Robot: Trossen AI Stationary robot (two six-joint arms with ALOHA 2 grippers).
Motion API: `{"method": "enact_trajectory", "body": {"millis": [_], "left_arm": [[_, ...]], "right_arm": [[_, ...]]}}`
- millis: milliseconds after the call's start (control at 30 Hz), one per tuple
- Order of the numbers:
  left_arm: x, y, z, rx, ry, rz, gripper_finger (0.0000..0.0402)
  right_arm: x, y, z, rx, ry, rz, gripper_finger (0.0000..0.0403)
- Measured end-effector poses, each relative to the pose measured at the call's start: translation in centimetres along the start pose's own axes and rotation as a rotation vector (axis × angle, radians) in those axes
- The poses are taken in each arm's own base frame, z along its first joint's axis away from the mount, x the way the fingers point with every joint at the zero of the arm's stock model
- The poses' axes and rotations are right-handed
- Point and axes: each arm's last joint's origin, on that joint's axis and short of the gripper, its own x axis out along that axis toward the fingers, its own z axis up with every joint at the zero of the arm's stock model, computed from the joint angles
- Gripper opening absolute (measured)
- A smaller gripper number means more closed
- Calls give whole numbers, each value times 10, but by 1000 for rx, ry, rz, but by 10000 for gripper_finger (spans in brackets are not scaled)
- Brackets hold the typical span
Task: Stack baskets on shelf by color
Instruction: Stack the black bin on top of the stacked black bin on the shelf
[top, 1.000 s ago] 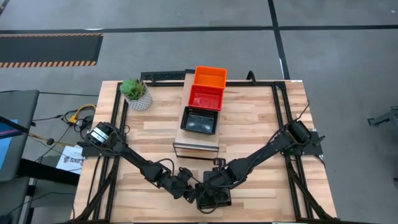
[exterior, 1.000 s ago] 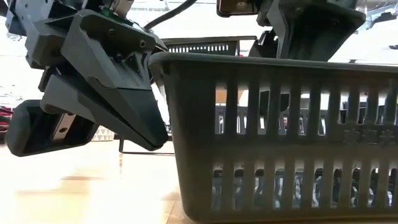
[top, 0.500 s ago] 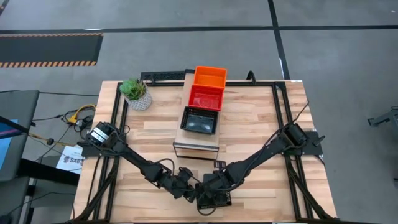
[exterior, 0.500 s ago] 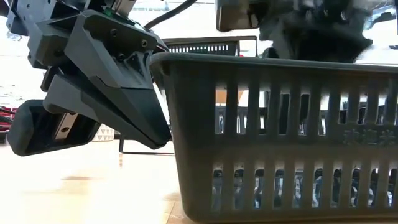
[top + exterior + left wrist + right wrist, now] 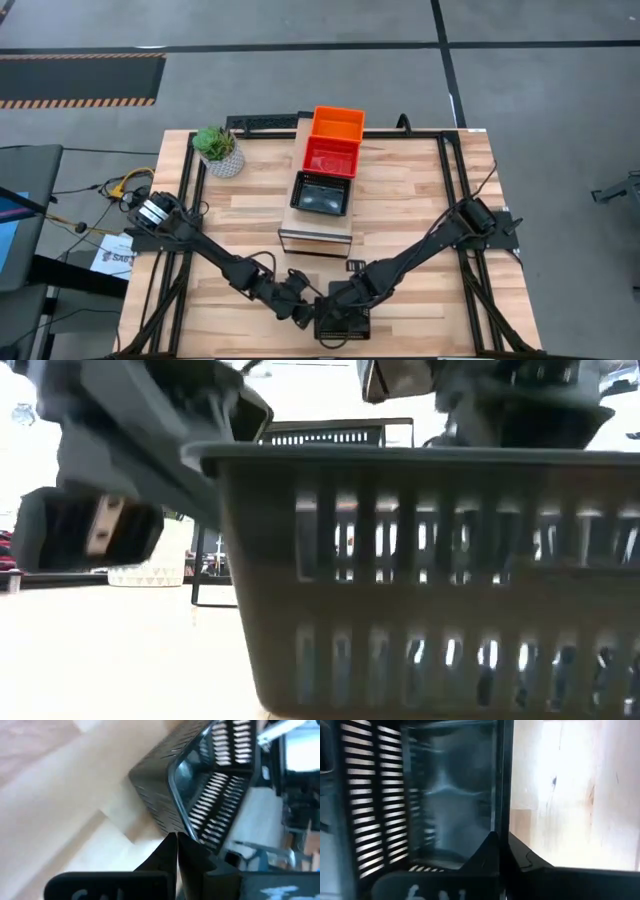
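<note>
Black basket point(image 5: 342, 322) at the table's near edge, both grippers on it: left gripper point(image 5: 305, 312) shut and empty against its left side, right gripper point(image 5: 345, 297) clamped on the far wall. Shelf point(image 5: 318, 232) lies straight ahead, mid-table, holding orange point(image 5: 338, 122), red point(image 5: 331, 157) and black point(image 5: 320, 193) baskets. Path between looks open; plant point(image 5: 218, 150) well off left.

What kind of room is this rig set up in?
Probably a lab or workshop floor, not a home: bare grey concrete floor with a hazard-striped mat, a metal-framed wooden table, and loose cables beside it.
</note>
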Motion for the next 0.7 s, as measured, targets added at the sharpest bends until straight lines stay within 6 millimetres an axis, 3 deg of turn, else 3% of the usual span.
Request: {"method": "enact_trajectory", "body": {"millis": [167,400,533,700], "left_arm": [[-26,-20,0,48,40,-77,0],[-100,-52,-3,142,7,-169,0],[-150,-62,0,180,-148,-206,0],[-205,-65,7,222,-376,-226,0]], "right_arm": [[-38,4,6,-12,-23,43,14],[-131,-9,0,-21,-113,68,9],[-190,-38,-5,28,-290,20,12],[-245,-93,-5,120,-516,-31,9]]}}
